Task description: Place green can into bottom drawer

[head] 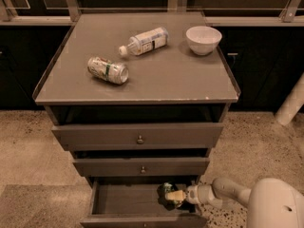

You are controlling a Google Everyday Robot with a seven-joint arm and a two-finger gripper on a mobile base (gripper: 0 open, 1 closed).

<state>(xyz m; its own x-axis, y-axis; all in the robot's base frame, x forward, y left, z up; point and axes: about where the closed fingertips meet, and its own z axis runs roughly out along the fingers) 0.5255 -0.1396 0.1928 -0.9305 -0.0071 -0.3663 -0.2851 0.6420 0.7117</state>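
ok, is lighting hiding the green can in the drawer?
Camera view: partly; the bottom drawer interior lies in shadow, so the green can reads dark beside the gripper at the drawer's right end. Camera view: tabletop evenly lit, no glare.

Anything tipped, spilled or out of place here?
Pale can and bottle both lie on their sides on the cabinet top; no spill shows. Bowl stands upright. The gripper is in the open bottom drawer, at its right end, against the green can.
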